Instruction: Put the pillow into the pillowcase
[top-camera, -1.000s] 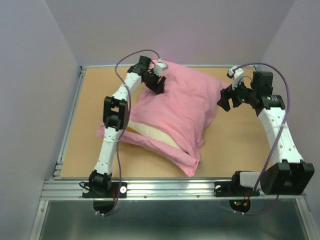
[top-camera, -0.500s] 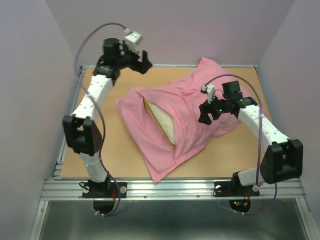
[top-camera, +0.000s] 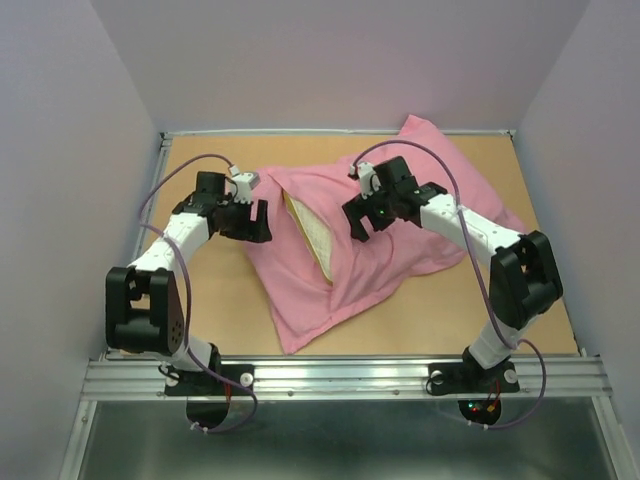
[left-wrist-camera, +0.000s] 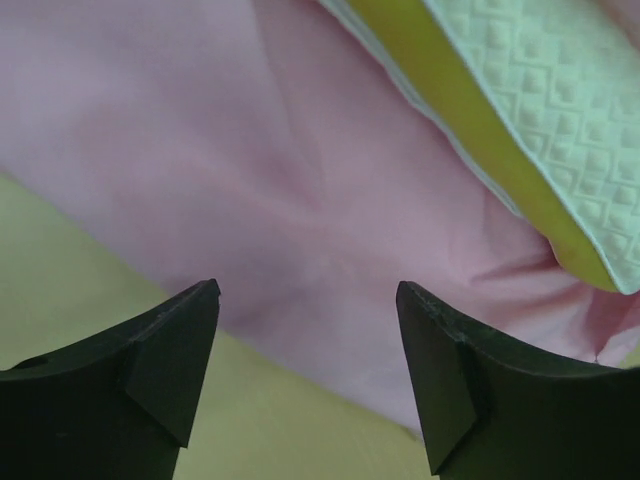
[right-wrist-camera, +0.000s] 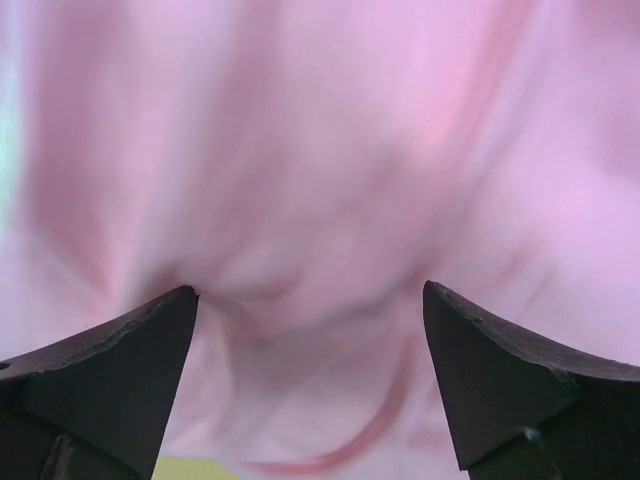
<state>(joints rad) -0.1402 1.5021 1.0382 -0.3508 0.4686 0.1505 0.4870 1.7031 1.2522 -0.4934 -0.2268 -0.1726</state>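
Left gripper (top-camera: 258, 222) and right gripper (top-camera: 357, 222) both hung with jaws spread wide and nothing clamped, one on each side of the case's mouth. We saw the thick cream-white pillow (top-camera: 312, 235) with its dimpled face only as a narrow strip showing through that mouth, with the yellow band (left-wrist-camera: 470, 130) along its side. The rest, we judged, lay inside the large thin pink fabric pillowcase (top-camera: 400, 250). The bundle sat mid-table, one corner reaching toward the far right corner and another pointing at the near edge of the flat tan table (top-camera: 200, 300). We judged the pillow light, springy and bulky, apt to drag against cloth. The pillowcase looked limp and likely a little slippery, and would probably bunch if pinched mid-panel. The hem beside the exposed strip seemed the best hold. The left gripper could take the lower lip lying on the table, and the right gripper the upper fold, to draw the mouth over the band.
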